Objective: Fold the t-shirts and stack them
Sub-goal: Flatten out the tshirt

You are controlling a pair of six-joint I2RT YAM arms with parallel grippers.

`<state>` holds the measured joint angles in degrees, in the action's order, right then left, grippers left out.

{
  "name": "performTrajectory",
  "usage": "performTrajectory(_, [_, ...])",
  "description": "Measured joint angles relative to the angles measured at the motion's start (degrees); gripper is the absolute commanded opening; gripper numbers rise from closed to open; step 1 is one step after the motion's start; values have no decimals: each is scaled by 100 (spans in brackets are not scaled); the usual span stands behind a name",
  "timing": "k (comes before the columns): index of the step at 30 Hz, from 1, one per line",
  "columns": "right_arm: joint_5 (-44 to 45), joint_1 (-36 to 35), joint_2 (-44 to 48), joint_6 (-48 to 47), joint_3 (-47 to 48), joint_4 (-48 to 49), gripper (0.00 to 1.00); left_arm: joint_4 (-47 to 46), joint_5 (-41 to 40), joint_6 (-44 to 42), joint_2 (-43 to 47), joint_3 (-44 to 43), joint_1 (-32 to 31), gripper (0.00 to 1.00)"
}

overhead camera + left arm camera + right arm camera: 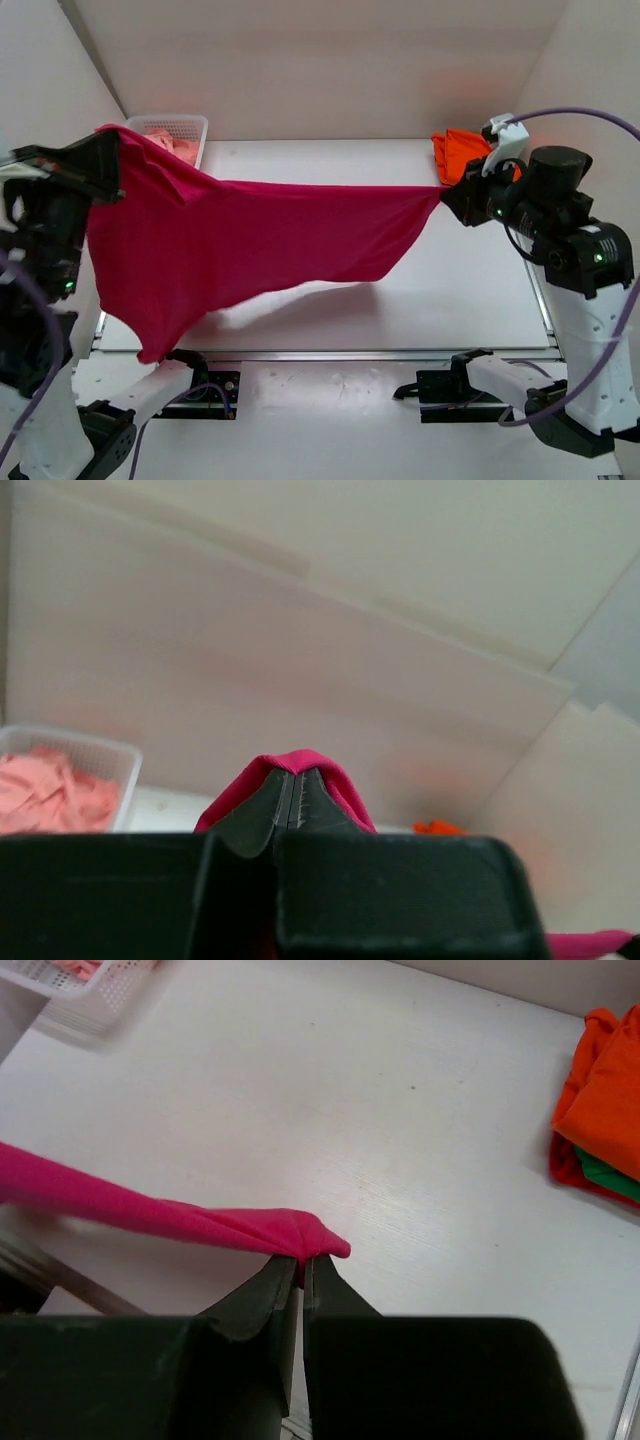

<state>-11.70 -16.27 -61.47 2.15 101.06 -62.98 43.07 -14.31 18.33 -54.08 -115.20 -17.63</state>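
The left tool (291, 792) was clamped tight on one bunched corner of the magenta-pink t-shirt (230, 240), and the right tool (301, 1272) pinched the far corner. In the overhead view the cloth hung stretched in the air from upper left to right above the table (480, 290), its loose edge sagging toward the lower left. At the upper left stood a white mesh basket (190, 125) holding the pale salmon-pink t-shirt (50, 790), and at the upper right the orange t-shirt (600, 1080) lay atop the green t-shirt (610, 1175) and the red t-shirt (562, 1165).
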Motion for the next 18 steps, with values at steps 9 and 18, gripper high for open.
performTrajectory(9, [-236,678,-1521,-704,-258,872,0,-509,774,-122,-1355,1888,973,0])
performTrajectory(18, [-179,1296,-3598,-1047,1508,1504,0,-166,1239,-267,-4774,-483,1379,0])
